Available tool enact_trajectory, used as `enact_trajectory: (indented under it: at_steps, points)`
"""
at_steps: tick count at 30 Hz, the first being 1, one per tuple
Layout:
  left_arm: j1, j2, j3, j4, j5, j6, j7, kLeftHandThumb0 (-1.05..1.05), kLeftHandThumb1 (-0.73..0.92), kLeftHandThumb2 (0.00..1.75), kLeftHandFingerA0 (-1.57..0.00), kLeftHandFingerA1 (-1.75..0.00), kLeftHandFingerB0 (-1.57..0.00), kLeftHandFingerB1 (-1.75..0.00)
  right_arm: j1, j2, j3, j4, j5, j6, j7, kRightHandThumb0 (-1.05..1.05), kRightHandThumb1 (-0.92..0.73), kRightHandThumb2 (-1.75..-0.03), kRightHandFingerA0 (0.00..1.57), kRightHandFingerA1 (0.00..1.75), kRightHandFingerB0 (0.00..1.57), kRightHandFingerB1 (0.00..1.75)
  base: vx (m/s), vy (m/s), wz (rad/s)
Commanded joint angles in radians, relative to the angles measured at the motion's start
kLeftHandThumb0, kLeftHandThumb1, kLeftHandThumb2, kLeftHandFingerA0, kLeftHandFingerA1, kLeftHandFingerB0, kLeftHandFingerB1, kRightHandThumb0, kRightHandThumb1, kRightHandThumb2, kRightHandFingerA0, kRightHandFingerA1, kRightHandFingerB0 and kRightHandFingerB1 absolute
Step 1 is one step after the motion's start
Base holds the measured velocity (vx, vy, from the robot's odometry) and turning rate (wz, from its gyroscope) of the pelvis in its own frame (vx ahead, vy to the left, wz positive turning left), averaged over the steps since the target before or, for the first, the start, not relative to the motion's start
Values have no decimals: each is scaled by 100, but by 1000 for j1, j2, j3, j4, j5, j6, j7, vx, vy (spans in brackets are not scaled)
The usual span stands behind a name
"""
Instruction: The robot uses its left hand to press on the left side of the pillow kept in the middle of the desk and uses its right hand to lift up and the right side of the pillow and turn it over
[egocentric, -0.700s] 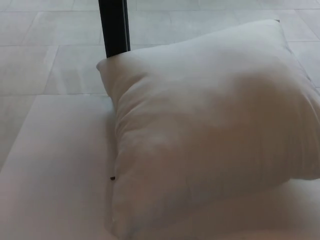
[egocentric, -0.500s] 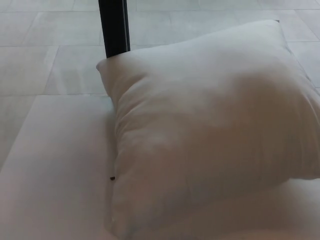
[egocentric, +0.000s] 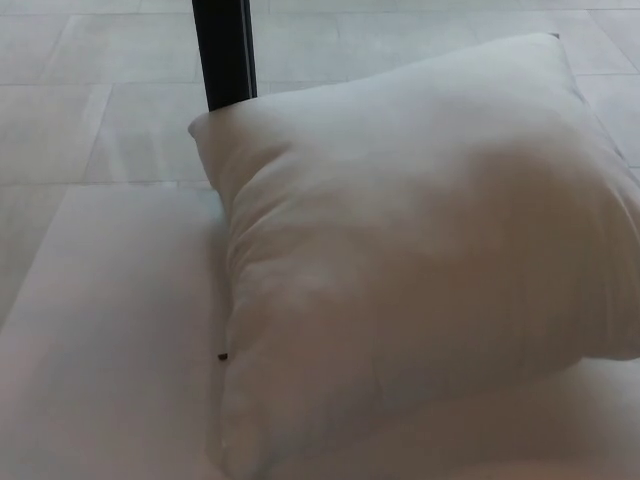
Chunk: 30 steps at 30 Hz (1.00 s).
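A plump white pillow (egocentric: 420, 260) lies on the white desk (egocentric: 110, 330) and fills the middle and right of the head view. Its far left corner points up toward a black post, and its right edge runs off the picture. Soft creases run down its left side. Neither of my hands shows anywhere in this view, and no arm is visible.
A black upright post (egocentric: 224, 52) stands behind the pillow's far left corner. Pale floor tiles (egocentric: 90, 110) lie beyond the desk's far edge. A tiny dark speck (egocentric: 222, 356) sits on the desk beside the pillow's left side.
The whole picture has shifted slightly, so the camera has moved. The pillow itself lies as before.
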<state>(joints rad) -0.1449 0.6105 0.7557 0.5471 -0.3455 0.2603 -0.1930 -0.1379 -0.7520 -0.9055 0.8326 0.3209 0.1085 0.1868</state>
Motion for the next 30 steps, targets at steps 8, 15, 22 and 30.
enact_trajectory:
  at_steps: [8, 15, 22, 30]
  points:
    - [-240, -209, -334, -701, -230, 500, 120, -105, 83, 117, 0, -22, 0, -1, -264, 103, 299, -572, 117, 297, 28, -95, -72, -119, 10, 50, 6, 17, 0, 0, 0]
    - [-260, -334, -471, -662, -139, 534, 134, -91, 70, 106, -1, -30, 0, -7, -268, 161, 438, -588, 53, 307, 70, -102, -92, -71, 24, 42, 10, 23, 0, 0, 0]
    - [-272, -417, -596, -642, -60, 569, 152, -98, 73, 114, 0, -33, 0, -7, -247, 191, 530, -590, 8, 336, 51, -99, -92, -68, 29, 41, 12, 24, 0, 0, 0]
    - [-306, -486, -707, -630, -22, 670, 197, -101, 73, 108, -2, -38, 0, -1, -248, 251, 663, -557, -46, 331, 33, -102, -92, -69, 29, 45, 11, 25, 0, 0, 0]
